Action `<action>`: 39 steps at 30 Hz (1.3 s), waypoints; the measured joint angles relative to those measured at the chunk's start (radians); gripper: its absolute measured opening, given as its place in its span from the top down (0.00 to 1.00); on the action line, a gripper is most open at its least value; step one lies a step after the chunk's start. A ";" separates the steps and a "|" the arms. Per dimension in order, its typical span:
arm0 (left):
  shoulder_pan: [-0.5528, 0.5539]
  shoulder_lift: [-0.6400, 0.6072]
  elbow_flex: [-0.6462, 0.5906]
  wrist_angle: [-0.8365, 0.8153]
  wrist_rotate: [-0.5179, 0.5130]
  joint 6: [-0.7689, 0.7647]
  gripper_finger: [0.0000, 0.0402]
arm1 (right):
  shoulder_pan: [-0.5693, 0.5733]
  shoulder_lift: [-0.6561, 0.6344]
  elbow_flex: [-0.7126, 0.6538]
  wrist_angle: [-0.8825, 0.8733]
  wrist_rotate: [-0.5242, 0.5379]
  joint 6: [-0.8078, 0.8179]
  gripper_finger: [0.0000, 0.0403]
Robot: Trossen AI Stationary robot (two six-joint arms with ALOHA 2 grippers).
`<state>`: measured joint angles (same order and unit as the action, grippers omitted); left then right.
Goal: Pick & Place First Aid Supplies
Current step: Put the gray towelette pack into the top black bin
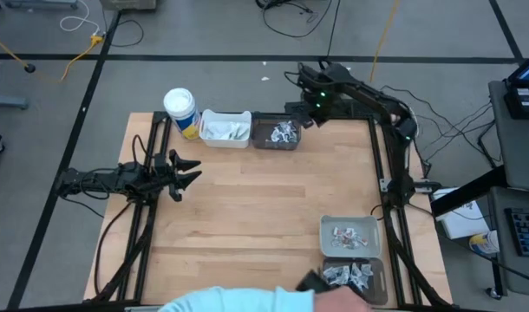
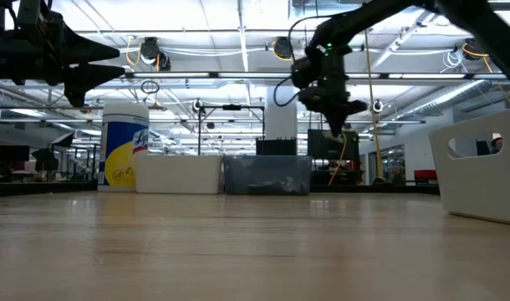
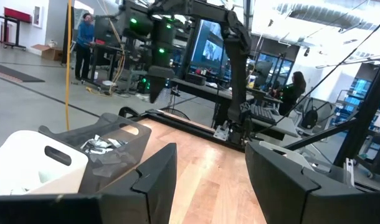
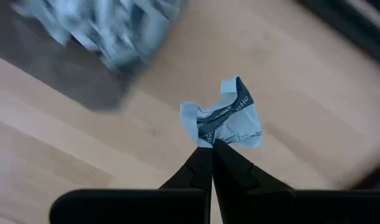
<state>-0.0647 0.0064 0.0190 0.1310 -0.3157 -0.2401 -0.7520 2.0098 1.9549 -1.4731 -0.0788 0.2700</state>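
Right wrist view: right end effector pinches packet above table edge

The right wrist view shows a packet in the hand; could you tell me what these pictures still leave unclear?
- Packet in the right hand: crumpled, print cut short, wording unreadable.
- Dark bin, right wrist view: blurred and cut by the edge; contents uncountable.
- Same packet, high view: too small, lost against the right hand.
- Near bins: a person's hand covers the lower corner.
- Low view: bin walls hide all contents.
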 joint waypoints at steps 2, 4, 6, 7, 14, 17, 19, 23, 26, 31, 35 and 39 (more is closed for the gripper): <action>0.000 0.000 0.000 0.000 0.000 0.000 0.51 | 0.011 0.061 0.091 -0.031 0.000 -0.021 1.00; 0.000 0.000 0.000 0.000 0.000 0.000 0.51 | 0.025 0.124 0.180 -0.063 -0.001 -0.040 1.00; 0.000 0.000 0.000 0.000 0.000 0.000 0.51 | 0.037 0.182 0.272 -0.086 -0.003 -0.055 1.00; 0.000 0.000 0.000 0.000 0.000 0.000 0.51 | 0.043 0.209 0.319 -0.093 -0.005 -0.060 1.00; 0.000 0.000 0.000 0.000 0.000 0.000 0.51 | 0.081 0.270 0.382 -0.083 -0.081 -0.081 1.00; 0.000 0.000 0.000 0.000 0.000 0.000 0.51 | 0.084 0.277 0.381 -0.088 -0.078 -0.076 1.00; 0.000 0.000 0.000 0.000 0.000 0.000 0.51 | 0.083 0.276 0.381 -0.070 -0.077 -0.078 1.00; 0.000 0.000 0.000 0.000 0.000 0.000 0.51 | 0.086 0.272 0.363 -0.039 -0.077 -0.081 1.00; 0.000 0.000 0.000 0.000 0.000 0.000 0.51 | 0.101 0.275 0.312 0.023 -0.079 -0.081 1.00; 0.000 0.000 0.000 0.000 0.000 0.000 0.51 | 0.125 0.274 0.233 0.089 -0.082 -0.080 1.00; 0.000 0.000 0.000 0.000 0.000 0.000 0.51 | 0.137 0.275 0.169 0.130 -0.085 -0.075 1.00; 0.000 0.000 0.000 0.000 0.000 0.000 0.51 | 0.140 0.274 0.116 0.156 -0.109 -0.074 1.00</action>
<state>-0.0649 0.0067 0.0190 0.1311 -0.3157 -0.2402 -0.6119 2.2841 2.0707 -1.3171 -0.1879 0.1964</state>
